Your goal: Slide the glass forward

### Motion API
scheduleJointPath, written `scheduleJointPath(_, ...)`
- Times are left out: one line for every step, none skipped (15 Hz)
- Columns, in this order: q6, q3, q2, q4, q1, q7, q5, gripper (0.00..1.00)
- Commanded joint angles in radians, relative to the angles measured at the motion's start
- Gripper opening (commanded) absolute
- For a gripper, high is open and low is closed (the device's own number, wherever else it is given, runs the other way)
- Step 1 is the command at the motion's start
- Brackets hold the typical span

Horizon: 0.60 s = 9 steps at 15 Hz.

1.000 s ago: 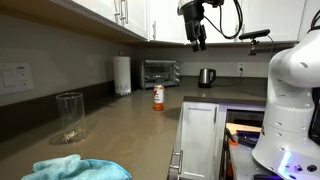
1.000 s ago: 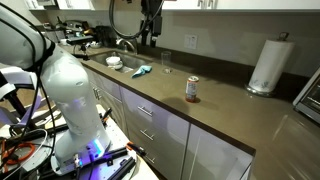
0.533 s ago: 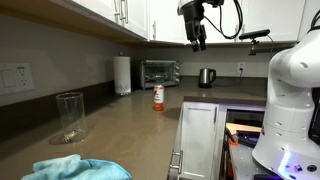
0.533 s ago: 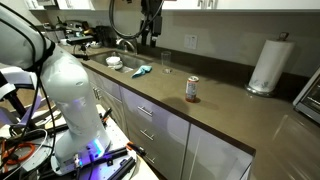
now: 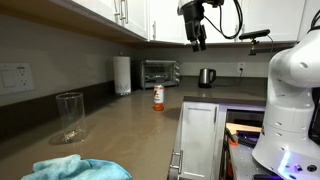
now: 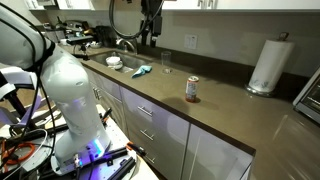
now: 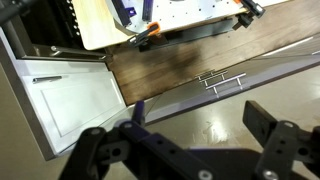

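The glass (image 5: 70,115) is tall, clear and cylindrical and stands upright on the brown counter near the wall; it also shows in an exterior view (image 6: 165,63) beyond the blue cloth. My gripper (image 5: 198,40) hangs high above the counter, well away from the glass, and shows in an exterior view (image 6: 150,34) too. In the wrist view the gripper (image 7: 195,120) is open and empty, looking down on bare counter and the floor beyond; the glass is out of that view.
A small orange-labelled drink can with a silver top stands mid-counter. A blue cloth (image 5: 75,168) lies near the glass. A paper towel roll (image 5: 122,74), toaster oven (image 5: 160,72) and kettle (image 5: 206,77) stand further along. A sink (image 6: 105,60) is by the cloth.
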Motion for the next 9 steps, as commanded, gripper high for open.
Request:
scheduleJointPath(-0.002, -0.007, 0.001, 0.002, 0.009, 0.004, -0.003, 1.00)
scheduleJointPath(0.015, -0.004, 0.005, 0.006, 0.008, 0.008, -0.009, 1.00)
scheduleJointPath(0.032, -0.002, 0.008, 0.008, 0.007, 0.010, -0.015, 1.00)
scheduleJointPath(0.049, 0.003, 0.015, 0.013, 0.003, 0.021, -0.024, 1.00)
scheduleJointPath(0.056, 0.001, 0.023, 0.021, 0.006, 0.008, -0.027, 1.00)
scheduleJointPath(0.038, -0.007, 0.003, 0.003, 0.009, 0.003, -0.008, 1.00)
scheduleJointPath(0.046, -0.007, 0.005, 0.004, 0.009, 0.003, -0.010, 1.00)
scheduleJointPath(0.048, -0.007, 0.006, 0.004, 0.009, 0.003, -0.011, 1.00)
scheduleJointPath(0.049, -0.007, 0.007, 0.004, 0.009, 0.003, -0.011, 1.00)
